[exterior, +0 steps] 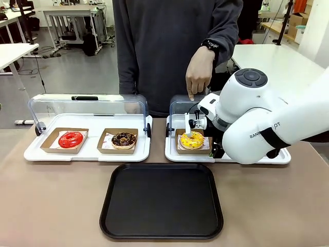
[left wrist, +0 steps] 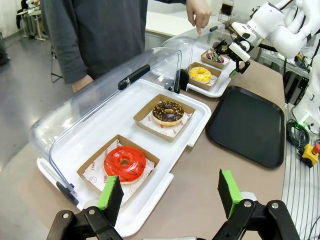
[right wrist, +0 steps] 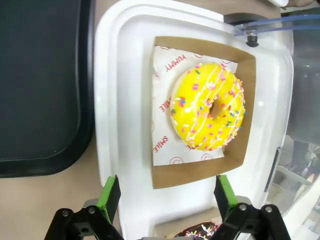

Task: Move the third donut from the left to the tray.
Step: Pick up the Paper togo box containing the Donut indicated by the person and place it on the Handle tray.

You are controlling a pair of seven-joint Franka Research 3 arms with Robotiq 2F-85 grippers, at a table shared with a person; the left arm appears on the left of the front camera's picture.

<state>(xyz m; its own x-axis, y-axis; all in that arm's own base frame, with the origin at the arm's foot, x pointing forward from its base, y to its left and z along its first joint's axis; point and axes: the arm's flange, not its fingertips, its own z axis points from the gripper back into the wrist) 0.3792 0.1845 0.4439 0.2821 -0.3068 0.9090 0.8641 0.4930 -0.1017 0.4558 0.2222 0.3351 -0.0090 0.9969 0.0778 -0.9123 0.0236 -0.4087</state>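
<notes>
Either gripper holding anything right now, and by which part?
Nothing held: left gripper and right gripper are both open; the right one hovers beside the yellow donut.

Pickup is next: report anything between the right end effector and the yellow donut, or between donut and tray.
Nothing visible. The open right end effector hangs beside the donut; a hand rests on the raised lid behind. Only the low rim of the base lies toward the tray.

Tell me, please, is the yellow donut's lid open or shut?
Open: the clear lid is tipped back behind the yellow donut, a person's hand on it.
</notes>
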